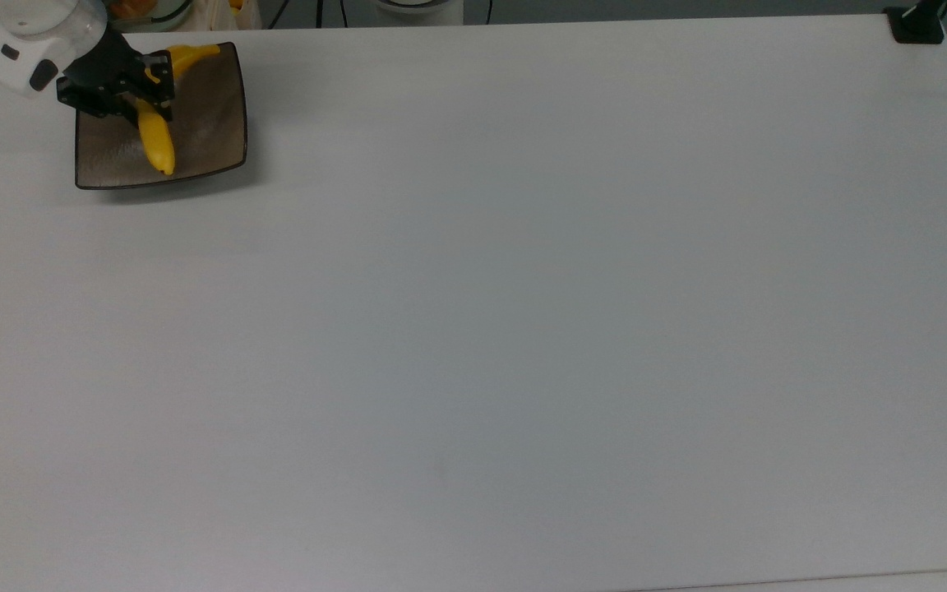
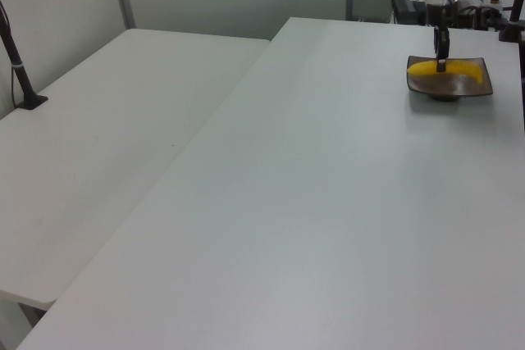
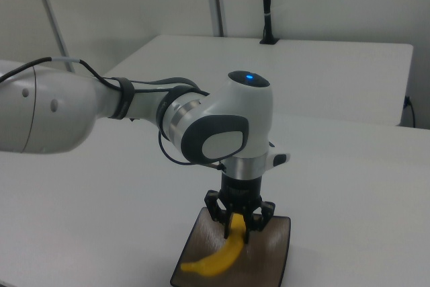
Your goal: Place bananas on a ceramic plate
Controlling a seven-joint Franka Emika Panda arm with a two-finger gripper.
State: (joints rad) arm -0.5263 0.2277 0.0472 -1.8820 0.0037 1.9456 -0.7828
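the claw (image 1: 147, 89) is clamped on the bananas (image 1: 156, 140), gripping near the middle of the curve, and both sit over the ceramic plate (image 1: 210, 123) at the top view's upper left corner of the tabletop (image 1: 523, 312). the fruit lies directly under the claw, not off to a side. its long axis runs diagonally across the plate in the top view, the stem end reaching the plate's far rim, the blunt end pointing toward the near rim. in the left view the yellow body (image 2: 445, 66) looks level with the plate's rim (image 2: 459, 92), so it seems to rest on the surface or sit just above it; i cannot tell which. the right view shows the claw (image 3: 239, 226) pointing straight down. the likely next move is simply to part the fingers and lift straight up.

count: one banana, one plate, one arm, one claw.
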